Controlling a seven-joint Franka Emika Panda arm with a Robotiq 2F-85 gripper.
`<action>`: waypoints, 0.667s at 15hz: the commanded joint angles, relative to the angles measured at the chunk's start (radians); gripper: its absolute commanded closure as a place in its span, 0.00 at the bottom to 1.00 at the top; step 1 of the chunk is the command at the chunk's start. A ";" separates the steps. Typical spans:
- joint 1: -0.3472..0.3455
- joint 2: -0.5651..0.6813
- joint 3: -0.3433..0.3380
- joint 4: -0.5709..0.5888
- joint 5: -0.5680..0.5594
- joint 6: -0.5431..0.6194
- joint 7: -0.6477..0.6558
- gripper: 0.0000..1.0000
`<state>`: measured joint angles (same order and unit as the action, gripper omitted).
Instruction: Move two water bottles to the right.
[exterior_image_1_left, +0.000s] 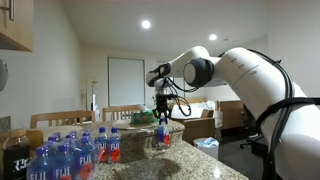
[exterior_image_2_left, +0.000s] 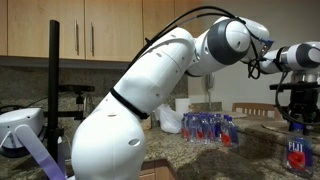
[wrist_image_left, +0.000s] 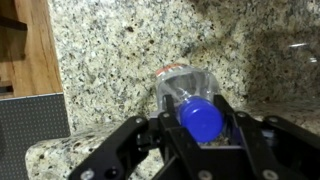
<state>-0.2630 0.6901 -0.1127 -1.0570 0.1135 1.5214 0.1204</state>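
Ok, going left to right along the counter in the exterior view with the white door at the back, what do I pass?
FIJI bottles → red-labelled water bottles → water bottle held in the gripper → robot arm.

- Small clear plastic water bottle with a red label band and blue cap (wrist_image_left: 200, 118): I see it upright, gripped between the claw (wrist_image_left: 201, 130) fingers, cap facing my wrist camera. In an exterior view (exterior_image_1_left: 163, 135) it is well apart from the rest.
- Matching red-banded clear bottles (exterior_image_1_left: 108, 148) (exterior_image_2_left: 210, 128): upright, packed together on the speckled granite surface (wrist_image_left: 130, 50). I can't tell which is the second.
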 joint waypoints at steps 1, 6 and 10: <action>-0.018 0.006 0.010 0.036 0.030 -0.039 -0.009 0.82; -0.003 -0.005 0.013 0.016 0.022 -0.014 -0.002 0.82; 0.006 -0.020 0.024 -0.007 0.019 -0.006 -0.008 0.82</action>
<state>-0.2568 0.6915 -0.0989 -1.0523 0.1161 1.5210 0.1204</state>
